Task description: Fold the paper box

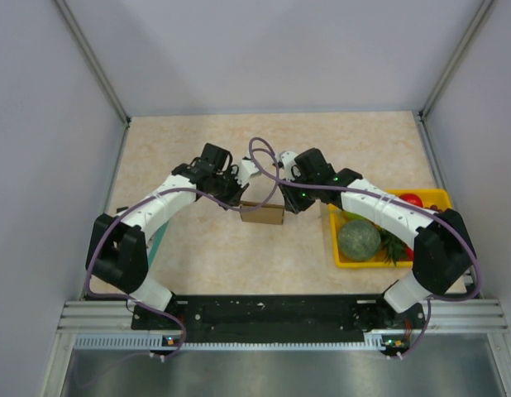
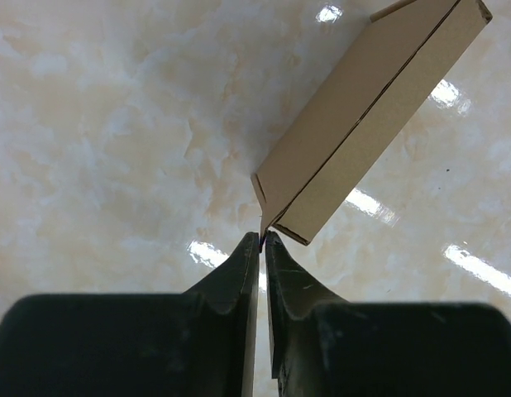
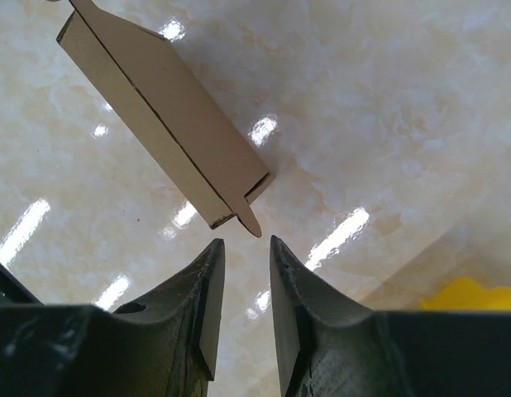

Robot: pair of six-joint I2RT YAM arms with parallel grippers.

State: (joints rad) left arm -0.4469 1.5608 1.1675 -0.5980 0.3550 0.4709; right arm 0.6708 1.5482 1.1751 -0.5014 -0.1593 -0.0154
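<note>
The paper box (image 1: 262, 214) is held above the table (image 1: 206, 248) between the two arms, left of the yellow tray (image 1: 437, 195) and apart from it. Its body is already formed into a slim rectangular carton with the long walls squared up. The left gripper (image 2: 262, 240) has its fingers pressed together on the thin end flap (image 2: 265, 211) at one end. The right gripper (image 3: 243, 246) stands with fingers apart just short of the rounded tab (image 3: 249, 219) projecting from the other end, touching nothing. Judged remaining: both end closures are untucked. Whether the far edges are fully seated is unclear from these angles.
</note>
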